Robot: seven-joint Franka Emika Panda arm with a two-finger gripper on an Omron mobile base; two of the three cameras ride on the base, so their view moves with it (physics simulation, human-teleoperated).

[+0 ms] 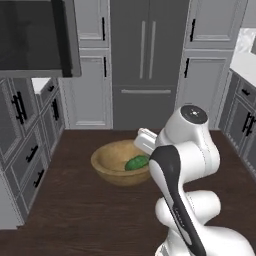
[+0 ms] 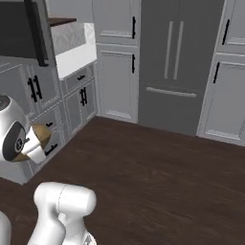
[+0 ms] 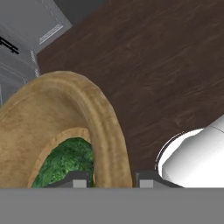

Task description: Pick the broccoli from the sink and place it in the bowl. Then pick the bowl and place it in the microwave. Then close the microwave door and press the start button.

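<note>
In the left base view the microwave door (image 1: 37,37) hangs open at the upper left, above grey cabinets (image 1: 30,150) at mid left; a grey fridge (image 1: 146,60) fills the top centre. The bowl (image 1: 117,162) sits mid-frame over the dark wood floor (image 1: 75,210), tilted, with the broccoli (image 1: 137,162) inside near its right rim. In the hand view the pincer (image 3: 113,179) is clamped on the bowl's rim, which runs upright between the fingertips (image 3: 78,179).
</note>
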